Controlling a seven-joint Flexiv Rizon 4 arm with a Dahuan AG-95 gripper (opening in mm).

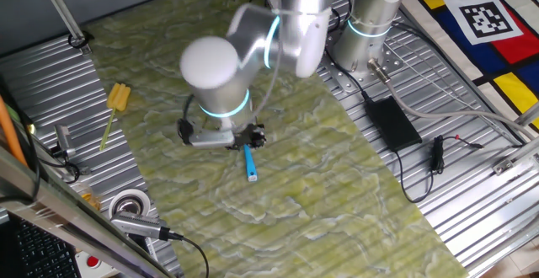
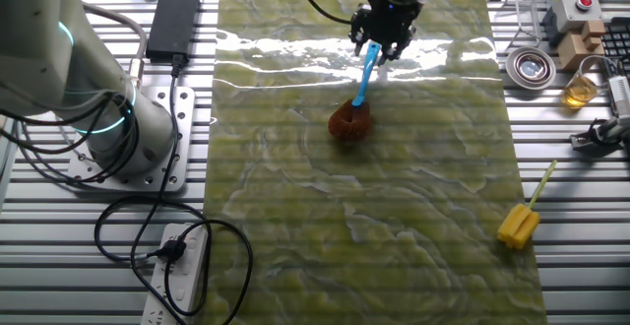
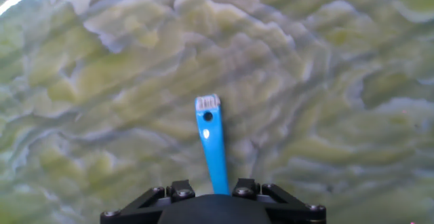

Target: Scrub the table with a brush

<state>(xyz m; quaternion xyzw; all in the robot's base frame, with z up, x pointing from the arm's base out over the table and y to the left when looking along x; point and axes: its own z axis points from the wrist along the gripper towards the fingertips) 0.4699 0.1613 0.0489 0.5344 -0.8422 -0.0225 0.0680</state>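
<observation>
The brush has a light-blue handle (image 2: 364, 77) and a reddish-brown bristle tuft (image 2: 349, 120) that rests on the pale green marbled table (image 2: 394, 227). My gripper (image 2: 379, 37) is open above the upper part of the handle, which slants up from the tuft. In one fixed view the gripper (image 1: 247, 137) sits low over the table (image 1: 337, 185) with the handle end (image 1: 251, 167) sticking out past it, and the arm hides the tuft. In the hand view the handle (image 3: 211, 139) runs out from beneath the fingers of the gripper (image 3: 215, 191) over the table (image 3: 339, 81).
A yellow brush (image 2: 519, 225) lies at the table's edge, seen in both fixed views (image 1: 118, 98). A black power adapter (image 1: 392, 122) and cables lie on the ribbed metal. A tape roll (image 2: 530, 66), a power strip (image 2: 182, 276) and the arm's base (image 2: 108, 118) flank the table.
</observation>
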